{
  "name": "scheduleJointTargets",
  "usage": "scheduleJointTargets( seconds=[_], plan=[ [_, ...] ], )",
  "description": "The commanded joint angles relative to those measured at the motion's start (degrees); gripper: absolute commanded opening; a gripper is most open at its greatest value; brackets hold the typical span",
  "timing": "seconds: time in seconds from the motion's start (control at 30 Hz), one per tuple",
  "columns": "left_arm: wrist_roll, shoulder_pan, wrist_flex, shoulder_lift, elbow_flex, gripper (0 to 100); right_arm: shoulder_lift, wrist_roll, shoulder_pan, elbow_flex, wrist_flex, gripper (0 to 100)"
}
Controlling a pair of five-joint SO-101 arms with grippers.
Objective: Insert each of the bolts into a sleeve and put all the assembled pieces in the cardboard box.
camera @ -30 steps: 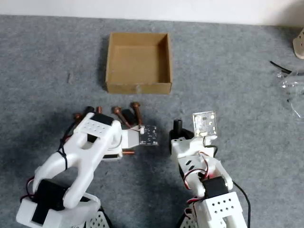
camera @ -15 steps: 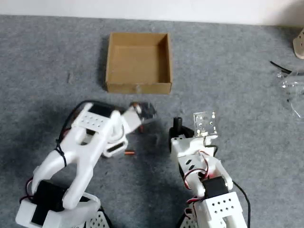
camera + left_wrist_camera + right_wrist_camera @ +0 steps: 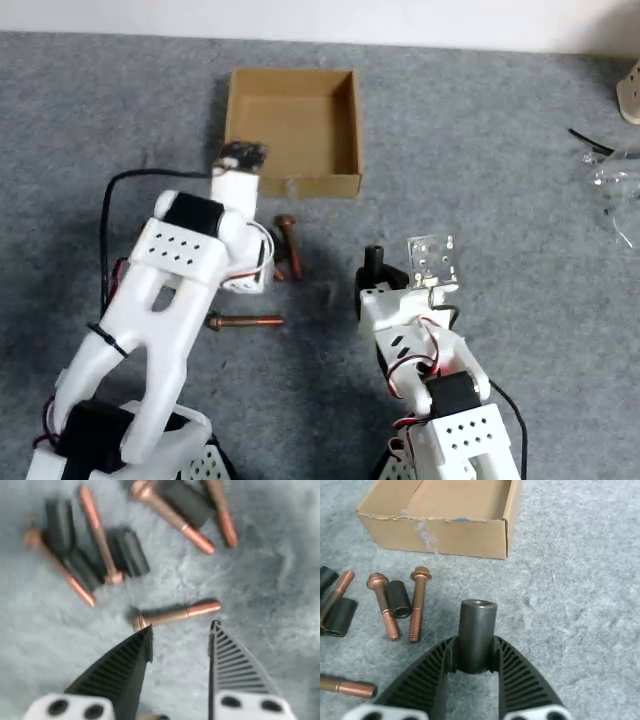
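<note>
Right tool (image 3: 474, 652) clamps a smooth dark tubular sleeve (image 3: 477, 625) — coppery bolts (image 3: 417, 605) nearby.

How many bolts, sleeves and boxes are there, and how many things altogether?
Copper-coloured metal bolts: 5
Black cylindrical sleeves: 5, one held in the right gripper
Brown cardboard box: 1
Total: 11

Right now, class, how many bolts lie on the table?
5: one bolt by the left hand, two flanking a sleeve, two among other sleeves. More may be hidden.
</note>
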Motion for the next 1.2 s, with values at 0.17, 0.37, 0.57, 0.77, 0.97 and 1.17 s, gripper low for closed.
scheduleJointTargets(
  seconds=[0.17, 0.37, 0.57, 0.77, 0.97, 1.17],
  plan=[
    [25.8, 1.3, -0.7, -2.6, 6.5, 18, -1.2, 0.6, 0.5, -0.7, -2.1, 0.4],
    [31.2, 1.6, -2.1, -2.2, 9.0, 18, -1.1, 0.6, 0.5, -0.7, -2.2, 0.4],
    [34.1, 6.1, -14.2, -2.2, 20.3, 18, -1.1, 0.6, 0.5, -0.7, -2.2, 0.4],
    [34.1, 6.1, -23.6, -2.2, 24.6, 18, -1.1, 0.6, 0.5, -0.7, -2.2, 0.4],
    [33.8, 5.6, -24.8, -2.3, 24.9, 18, -1.1, 0.6, 0.5, -0.7, -2.2, 0.4],
    [33.8, 5.5, -22.6, -4.9, 22.6, 18, -1.1, 0.6, 0.5, -0.7, -2.2, 0.4]
  ],
)
